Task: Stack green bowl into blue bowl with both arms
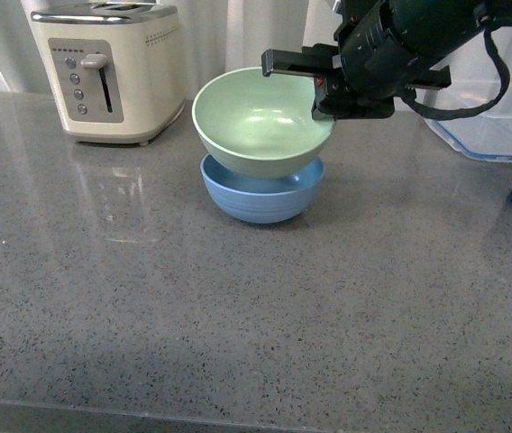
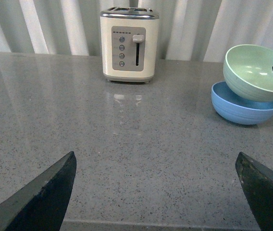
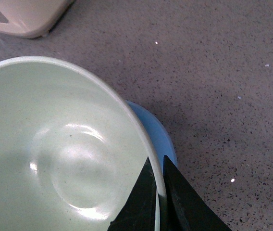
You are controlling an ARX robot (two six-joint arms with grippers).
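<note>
Pinching green bowl's rim, right gripper holds it tilted inside blue bowl; both empty. Left gripper gapes wide over open counter.

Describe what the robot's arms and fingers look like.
The right arm is bulky, black and rounded, with a black cable looping off it and a small red mark near its front end. The right fingers are dark, flat, tapering blades. The left fingers are dark wedges too.

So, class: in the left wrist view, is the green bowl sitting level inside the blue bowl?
No, the green bowl is visibly tilted over the blue bowl.
</note>
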